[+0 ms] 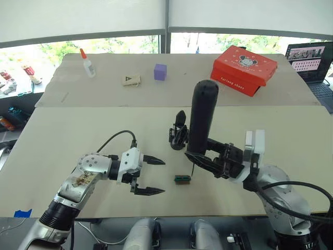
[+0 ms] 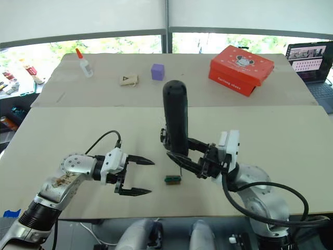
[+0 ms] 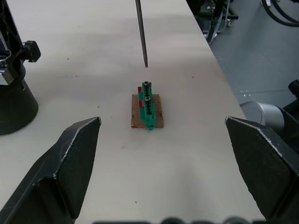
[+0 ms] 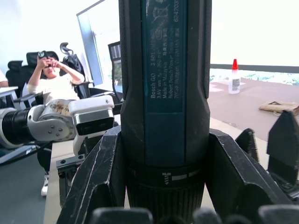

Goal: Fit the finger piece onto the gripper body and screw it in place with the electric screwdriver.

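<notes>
The left gripper [image 1: 154, 175] is hovering low over the table [image 1: 62, 135] with its fingers spread wide and nothing between them, pointing toward the small green block [image 1: 182, 179] lying just beside it. Above that block the bit [image 3: 141, 32] of the screwdriver [image 1: 202, 115] is hanging, close to the screw heads but apart from them. The right gripper [image 1: 208, 162] is pinching the screwdriver low on its barrel and holding it upright. The gripper body [image 1: 178, 133] is standing on the table just behind the screwdriver, partly hidden by it; the finger piece cannot be told apart from this assembly here. Judged risks: the tall tool, held only near its lower end, may tip or slip in the grip; a bit descending slightly off a screw head may skid and push the unheld block; swinging the barrel may knock the gripper body over.
</notes>
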